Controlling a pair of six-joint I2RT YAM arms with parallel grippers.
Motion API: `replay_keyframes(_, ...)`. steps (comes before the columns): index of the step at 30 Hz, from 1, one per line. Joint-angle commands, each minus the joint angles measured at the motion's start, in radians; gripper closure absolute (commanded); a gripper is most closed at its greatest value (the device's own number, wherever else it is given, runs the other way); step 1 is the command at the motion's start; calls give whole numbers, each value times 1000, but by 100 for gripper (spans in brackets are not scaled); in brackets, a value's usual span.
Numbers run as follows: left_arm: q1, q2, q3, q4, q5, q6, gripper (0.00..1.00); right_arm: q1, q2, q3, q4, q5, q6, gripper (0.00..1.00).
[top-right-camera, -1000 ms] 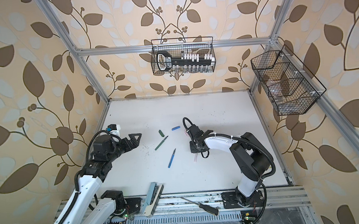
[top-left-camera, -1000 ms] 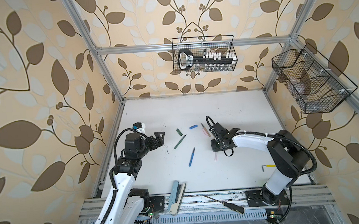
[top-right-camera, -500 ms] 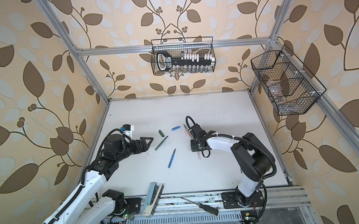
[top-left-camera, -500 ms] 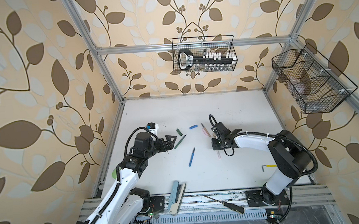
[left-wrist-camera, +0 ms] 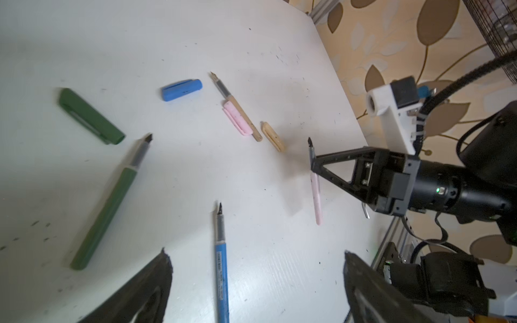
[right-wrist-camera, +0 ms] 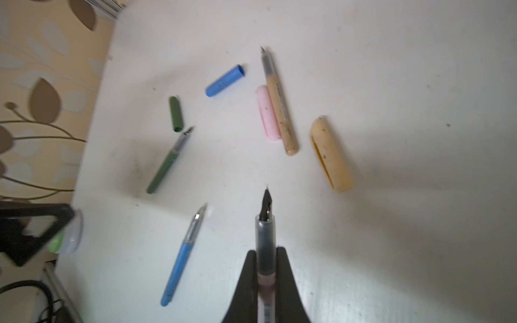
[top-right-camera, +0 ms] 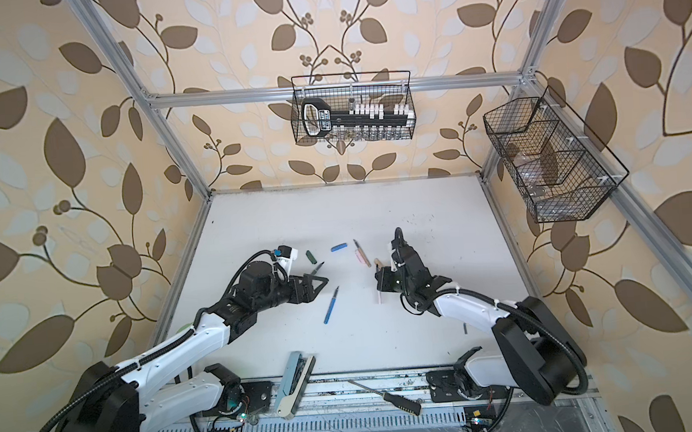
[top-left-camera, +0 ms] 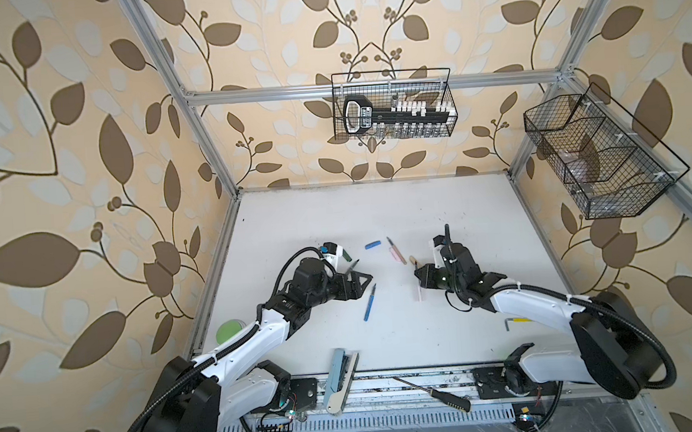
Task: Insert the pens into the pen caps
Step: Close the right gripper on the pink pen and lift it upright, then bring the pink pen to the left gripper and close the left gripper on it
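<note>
Now the jaws on the right arm [top-left-camera: 529, 301] are pressed together on the pale pink pen [right-wrist-camera: 265, 237]. They pinch it at the grey grip section, so the dark nib sticks out beyond them and the pink barrel trails back underneath. Whether the barrel's end touches the white worktop [top-left-camera: 377, 206] cannot be told.

The jaws on the left arm [top-left-camera: 253, 340] are spread wide and hold nothing. In both top views they hang over the dark green pen [left-wrist-camera: 109, 201] and hide most of its barrel, leaving only the nib end in sight. In the left wrist view the blue pen [left-wrist-camera: 221, 265] runs up between the two spread fingers [left-wrist-camera: 140, 288]. It lies flat on the worktop between the two arms.

All other pieces lie loose on the worktop:
- The dark green cap [left-wrist-camera: 91, 116] is near the green pen's nib but apart from it.
- The blue cap [left-wrist-camera: 181, 89] sits between the green cap and the tan pen [left-wrist-camera: 237, 106].
- The pale pink cap [left-wrist-camera: 236, 117] lies alongside the tan pen, touching its barrel.
- The tan cap [left-wrist-camera: 272, 137] rests just beside that pen's blunt end, not on it.

No pen is inside a cap. A black-handled screwdriver [top-left-camera: 431, 392] lies on the front rail, and a yellow hex key [top-left-camera: 518, 321] lies by the right arm.
</note>
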Motion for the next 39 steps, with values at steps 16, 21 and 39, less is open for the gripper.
replay_keyframes(16, -181, 392, 195, 368, 154, -85, 22, -10, -111, -116, 347, -130, 174, 100)
replay_keyframes(21, -183, 406, 226, 352, 166, -88, 29, 6, -116, -127, 372, -131, 185, 100)
replay_keyframes(39, -193, 476, 315, 270, 231, -84, 49, 18, -141, -155, 438, -119, 209, 100)
